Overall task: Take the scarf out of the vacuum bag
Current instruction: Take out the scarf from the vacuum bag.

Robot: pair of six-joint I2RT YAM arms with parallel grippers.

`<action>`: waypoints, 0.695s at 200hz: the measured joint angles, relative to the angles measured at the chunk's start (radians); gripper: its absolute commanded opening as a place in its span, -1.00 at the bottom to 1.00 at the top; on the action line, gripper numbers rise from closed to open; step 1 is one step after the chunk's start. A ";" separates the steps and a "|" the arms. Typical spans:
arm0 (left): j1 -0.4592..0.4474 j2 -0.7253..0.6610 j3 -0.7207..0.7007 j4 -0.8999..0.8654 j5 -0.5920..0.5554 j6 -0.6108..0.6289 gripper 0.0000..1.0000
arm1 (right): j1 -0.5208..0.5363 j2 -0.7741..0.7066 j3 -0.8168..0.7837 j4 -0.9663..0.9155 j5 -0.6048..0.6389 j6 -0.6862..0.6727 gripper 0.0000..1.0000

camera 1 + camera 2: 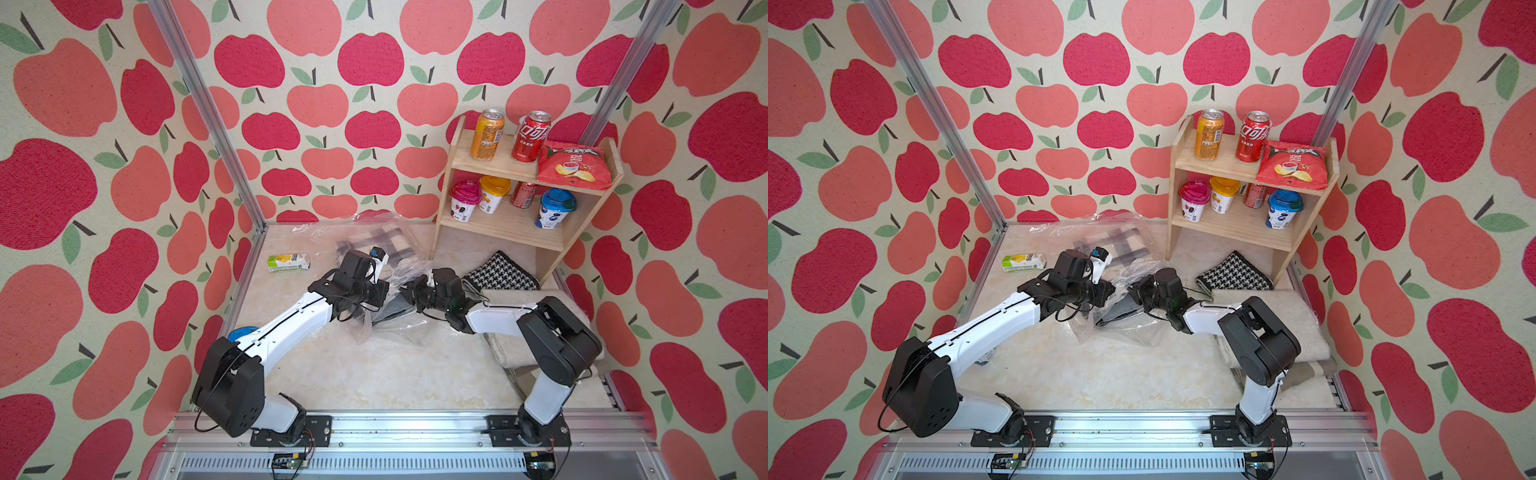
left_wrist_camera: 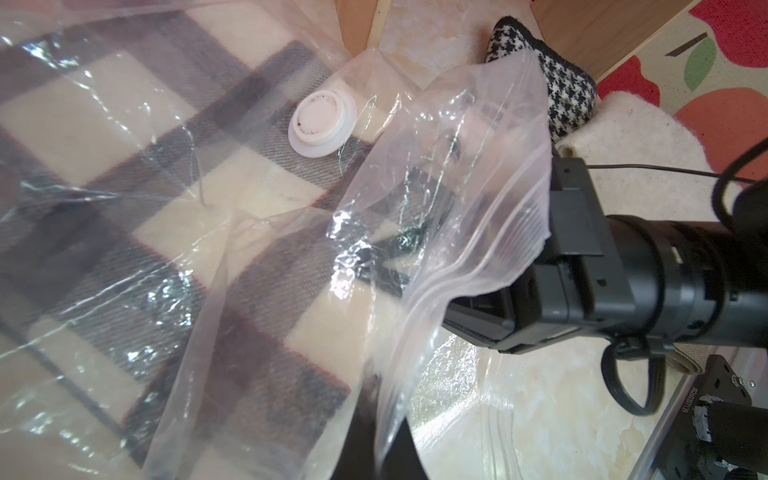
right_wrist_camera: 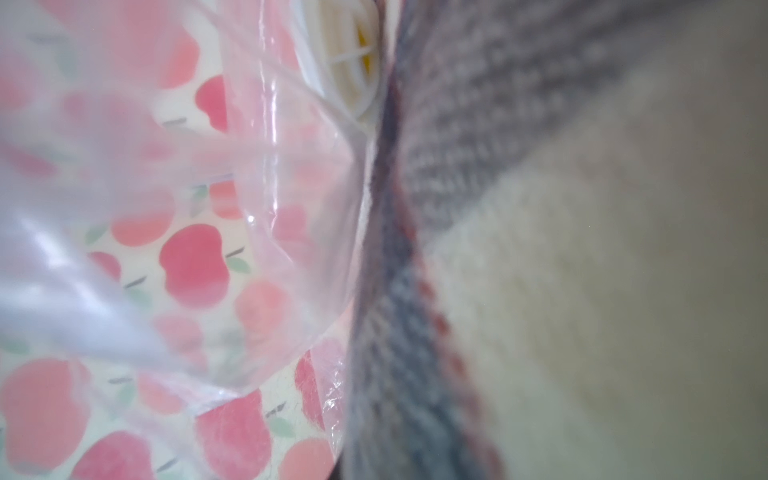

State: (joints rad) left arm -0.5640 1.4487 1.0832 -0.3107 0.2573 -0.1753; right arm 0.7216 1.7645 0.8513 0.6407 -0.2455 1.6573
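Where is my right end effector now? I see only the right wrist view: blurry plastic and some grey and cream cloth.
Observer: The left wrist view shows the right end effector inside the open mouth of the vacuum bag.
Operator: Is the cloth the scarf?
Observer: Yes, a plaid scarf, lying in the bag beneath the white valve cap.
Operator: What holds the bag open?
Observer: In a top view the left end effector is shut at the bag's mouth, apparently pinching its upper sheet.

Bright, even light; glare on the vacuum bag [image 2: 345, 216] (right wrist view badly blurred).
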 measured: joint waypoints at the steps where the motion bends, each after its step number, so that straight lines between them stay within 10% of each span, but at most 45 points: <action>1: 0.000 0.002 0.003 -0.001 0.000 0.000 -1.00 | 0.000 0.000 0.000 -0.001 0.000 0.000 -1.00; 139: 0.023 0.177 0.174 -0.031 0.017 -0.047 -1.00 | -0.134 -0.178 0.066 -0.389 -0.016 -0.243 -1.00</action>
State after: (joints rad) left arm -0.5415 1.6253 1.2575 -0.3420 0.2741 -0.2226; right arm 0.5877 1.5864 0.9173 0.2512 -0.2611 1.4143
